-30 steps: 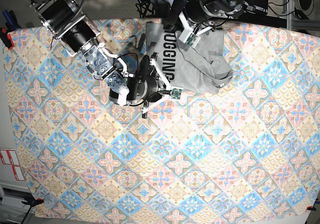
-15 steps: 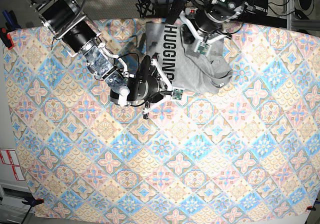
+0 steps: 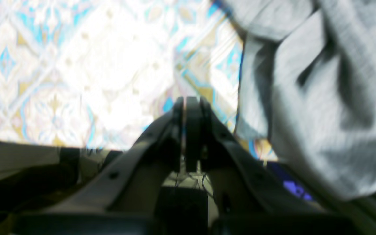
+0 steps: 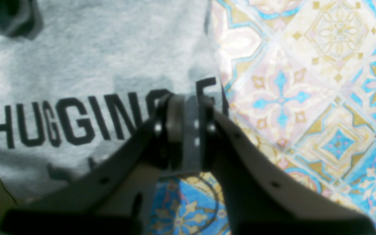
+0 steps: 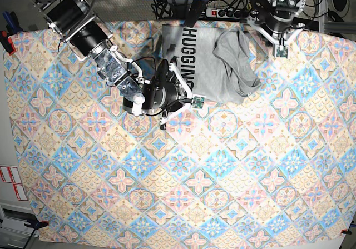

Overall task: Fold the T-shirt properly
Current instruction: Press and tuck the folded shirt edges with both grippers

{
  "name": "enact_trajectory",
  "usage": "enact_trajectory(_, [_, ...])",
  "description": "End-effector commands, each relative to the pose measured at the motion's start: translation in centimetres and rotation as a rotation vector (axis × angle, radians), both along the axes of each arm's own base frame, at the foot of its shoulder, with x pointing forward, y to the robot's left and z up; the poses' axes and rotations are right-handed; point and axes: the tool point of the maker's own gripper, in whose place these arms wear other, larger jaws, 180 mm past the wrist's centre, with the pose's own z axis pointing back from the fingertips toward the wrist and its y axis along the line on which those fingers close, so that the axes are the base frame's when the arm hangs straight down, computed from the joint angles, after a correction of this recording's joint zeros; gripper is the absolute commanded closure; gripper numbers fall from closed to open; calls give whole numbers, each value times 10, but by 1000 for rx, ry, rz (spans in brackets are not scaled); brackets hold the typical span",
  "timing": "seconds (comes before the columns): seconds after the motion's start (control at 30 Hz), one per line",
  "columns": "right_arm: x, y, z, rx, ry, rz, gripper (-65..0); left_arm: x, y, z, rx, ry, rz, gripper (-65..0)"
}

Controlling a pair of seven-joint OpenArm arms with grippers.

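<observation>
Two grippers, read left to right in the base view. My right gripper (image 5: 186, 96) is nearly shut and empty above the lower edge of the T-shirt (image 5: 214, 65), just beside the black lettering (image 4: 70, 119); the T-shirt lies bunched at the far edge of the tabletop (image 5: 167, 177), its right half heaped in folds. My left gripper (image 3: 188, 111) is pressed together on nothing, hanging clear of the cloth near the far edge. Risk, as I judge it: pulling with one pinch only would drag the heap rather than spread it, or the thin hem could slip out, leaving the fold skewed.
</observation>
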Motion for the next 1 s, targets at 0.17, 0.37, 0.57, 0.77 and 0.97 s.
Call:
enact_trajectory(0.17, [10,6,12,35,-25,-2,-71,-3,-74,27,-149,-158,-173,0])
enact_trajectory(0.37, [10,6,12,35,-26,-2,-71,0,-120,31,-246,-190,-266,0])
enact_trajectory(0.57, [10,6,12,35,-26,-2,-71,24,-144,39,-291,-241,-276,0])
enact_trajectory(0.77, [20,-1,16,44,-34,-40,-71,38,-145,9,-264,-168,-243,0])
enact_trajectory(0.97, [23,-3,17,46,-37,-53,-71,44,-137,-18,-218,-117,-235,0])
